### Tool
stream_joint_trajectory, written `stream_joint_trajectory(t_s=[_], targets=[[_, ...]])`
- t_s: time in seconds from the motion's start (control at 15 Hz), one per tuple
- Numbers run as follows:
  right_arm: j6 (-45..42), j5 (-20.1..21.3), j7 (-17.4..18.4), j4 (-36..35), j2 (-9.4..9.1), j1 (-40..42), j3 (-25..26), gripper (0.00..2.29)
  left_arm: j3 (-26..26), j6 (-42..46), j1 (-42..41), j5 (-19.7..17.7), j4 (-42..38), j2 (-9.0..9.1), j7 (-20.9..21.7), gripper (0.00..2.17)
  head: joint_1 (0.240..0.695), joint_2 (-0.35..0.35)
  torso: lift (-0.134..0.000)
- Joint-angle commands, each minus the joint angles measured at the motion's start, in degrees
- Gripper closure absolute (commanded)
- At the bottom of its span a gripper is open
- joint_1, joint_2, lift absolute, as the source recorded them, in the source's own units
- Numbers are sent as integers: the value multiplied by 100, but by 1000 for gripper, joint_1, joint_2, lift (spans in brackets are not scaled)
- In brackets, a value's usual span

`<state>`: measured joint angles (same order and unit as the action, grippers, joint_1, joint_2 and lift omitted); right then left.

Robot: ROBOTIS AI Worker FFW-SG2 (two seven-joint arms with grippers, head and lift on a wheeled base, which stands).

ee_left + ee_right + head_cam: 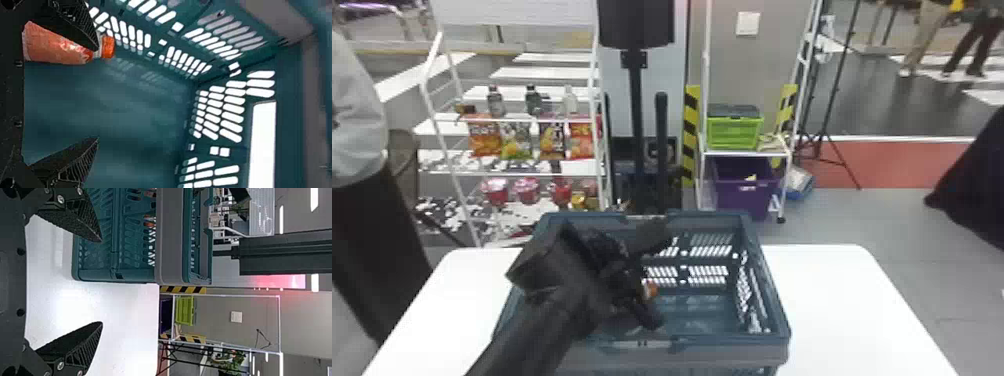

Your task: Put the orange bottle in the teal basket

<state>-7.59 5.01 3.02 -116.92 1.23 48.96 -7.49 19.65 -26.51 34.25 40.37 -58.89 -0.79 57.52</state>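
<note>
The left gripper (658, 281) reaches down inside the teal basket (767, 280) on the table. Just by its fingers shows the orange cap of the orange bottle (650, 290). In the left wrist view the left gripper (98, 93) is open, its fingers wide apart. The orange bottle (51, 47) is beside one finger, partly behind it, cap pointing away from the palm; whether it touches the finger or the basket floor I cannot tell. The right gripper (101, 282) stands open and holds nothing, at the outer side of the teal basket (98, 260).
The white table (837, 300) extends on both sides of the basket. Behind it stand a rack with snack bags (484, 137), bottles and cups, a dark post (635, 100), and a shelf with a green crate (734, 132) and a purple bin (744, 192).
</note>
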Motion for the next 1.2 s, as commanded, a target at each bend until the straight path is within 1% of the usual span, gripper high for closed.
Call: stream_joint_trajectory(t_s=[0.0, 0.07, 0.2, 0.33, 0.4, 0.53, 0.67, 0.73, 0.87, 0.93, 1.0, 1.07, 1.13], targets=[[-1, 0, 6, 2, 9, 8, 2, 144, -339, -228, -269, -12, -817, -18, 93, 90, 499, 0, 0], [-1, 0, -3, 2, 9, 0, 2, 144, -576, -334, -436, -20, -1283, -18, 199, 90, 499, 0, 0], [-1, 0, -3, 2, 18, 0, 2, 144, -1033, -703, -797, -170, -2285, -27, 269, 90, 499, 0, 0], [-1, -18, 6, -7, 44, -9, 2, 144, -1640, -1177, -1245, -477, -3410, 44, 260, 90, 499, 0, 0], [-1, -27, -3, -33, 70, -9, 2, 144, -1965, -1353, -1552, -688, -4007, 94, 243, 90, 499, 0, 0], [17, -71, -3, -77, 123, -9, 19, 144, -2483, -1810, -2220, -1198, -5106, 94, 32, 90, 499, 0, 0], [17, -106, -3, -156, 193, -9, 28, 144, -2896, -2021, -3099, -1602, -6161, 94, -399, 90, 499, 0, 0], [17, -106, -3, -191, 229, 0, 19, 144, -3107, -2056, -3468, -1875, -6530, 94, -584, 90, 499, 0, 0], [-1, -115, -12, -261, 317, 8, -25, 144, -3503, -2021, -4365, -2552, -7242, 94, -1032, 93, 499, 0, 0], [-1, -141, -12, -297, 343, 17, -42, 144, -3643, -1933, -4752, -2798, -7470, 94, -1181, 93, 499, 0, 0], [-1, -220, -21, -323, 378, 17, -42, 144, -3793, -1687, -5191, -3123, -7681, 94, -1366, 97, 499, 0, 0], [-1, -220, -21, -341, 413, 26, -51, 144, -3916, -1037, -5631, -3378, -7778, 94, -1480, 97, 499, 0, 0], [-1, -229, -21, -358, 448, 17, -78, 144, -3951, -386, -6000, -3527, -7795, 94, -1577, 97, 499, 0, 0]])
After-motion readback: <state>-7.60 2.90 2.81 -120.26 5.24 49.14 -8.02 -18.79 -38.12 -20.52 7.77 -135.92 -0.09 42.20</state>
